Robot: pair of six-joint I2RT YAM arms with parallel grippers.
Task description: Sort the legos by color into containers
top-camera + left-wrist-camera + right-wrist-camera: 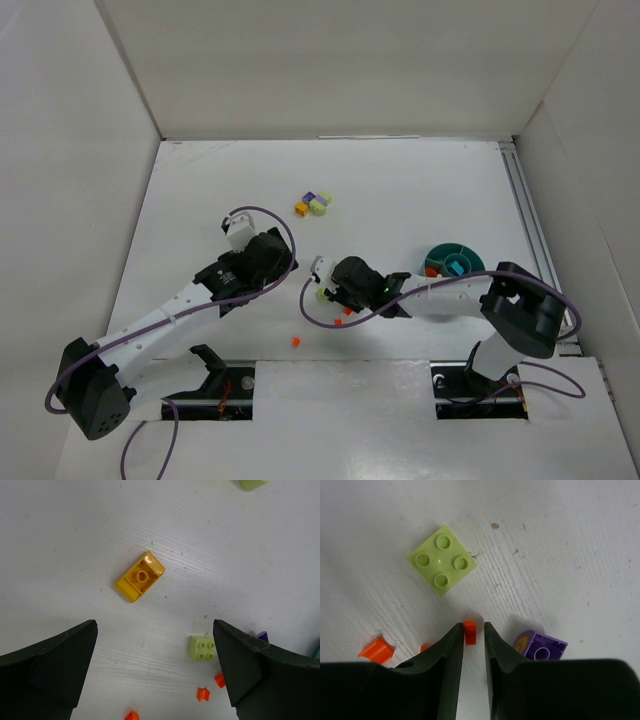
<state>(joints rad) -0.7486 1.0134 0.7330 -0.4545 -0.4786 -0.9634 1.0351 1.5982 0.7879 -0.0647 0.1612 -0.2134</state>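
Our right gripper (473,628) stands narrow, with an orange piece (469,632) between the tips; whether they already pinch it we cannot tell. A green brick (441,560) lies at 11 o'clock from it, and a purple brick (545,647) at 4 o'clock. In the top view the bowl (452,246) is at 3 o'clock, apart. Our left gripper (154,630) is wide and holds nothing; a yellow brick (139,576) lies at 12 o'clock.

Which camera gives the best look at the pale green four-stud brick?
Right wrist: the pale green brick sits large, with all four studs sharp. Left wrist shows the brick small and low in the frame; the top view gives only a tiny pale speck.
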